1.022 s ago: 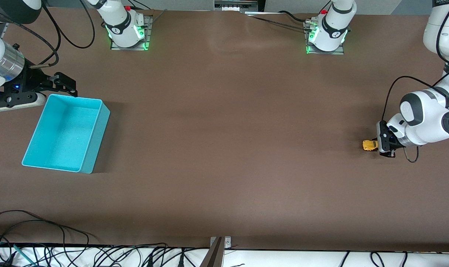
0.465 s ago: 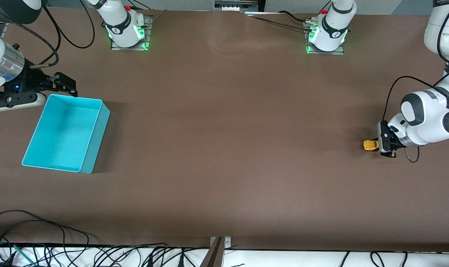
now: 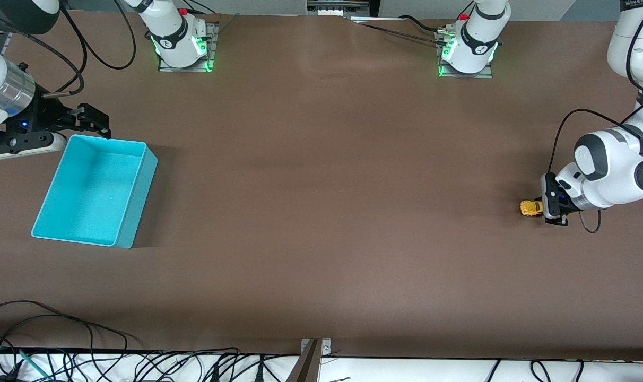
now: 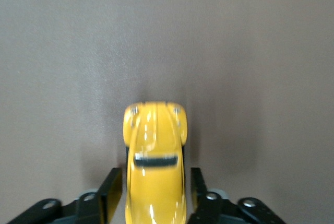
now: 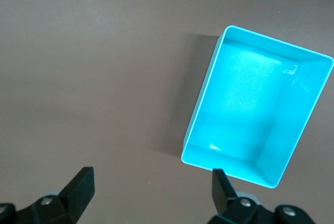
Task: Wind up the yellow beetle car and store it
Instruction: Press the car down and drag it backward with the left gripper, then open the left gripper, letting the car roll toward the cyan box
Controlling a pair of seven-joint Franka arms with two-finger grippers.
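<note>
Left claw point(image 3: 543, 208) has eased off the tiny yellow-orange beetle-shaped toy car point(image 3: 530, 208), which has crept slightly toward its wrist.
The car stands on the brown desk point(image 3: 321, 212) at mid-height of the front view, at the left arm's end; its rear sits between the parted fingers point(image 4: 116, 187), slim gaps either side. The turquoise rectangular plastic bin point(image 3: 133, 204) lies empty at the right arm's end, where the waiting right claw point(image 3: 96, 121) hangs wide open, holding nothing, over the bin's upper corner.

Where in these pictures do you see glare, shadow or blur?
Left wrist view: the yellow car shows bright streaks of glare on its body, its edges look soft, and a faint shadow lies around it. Right wrist view: the turquoise bin has a bright patch on its floor and casts a dark shadow on the table. Front view: green lights glow at both arm bases.
</note>
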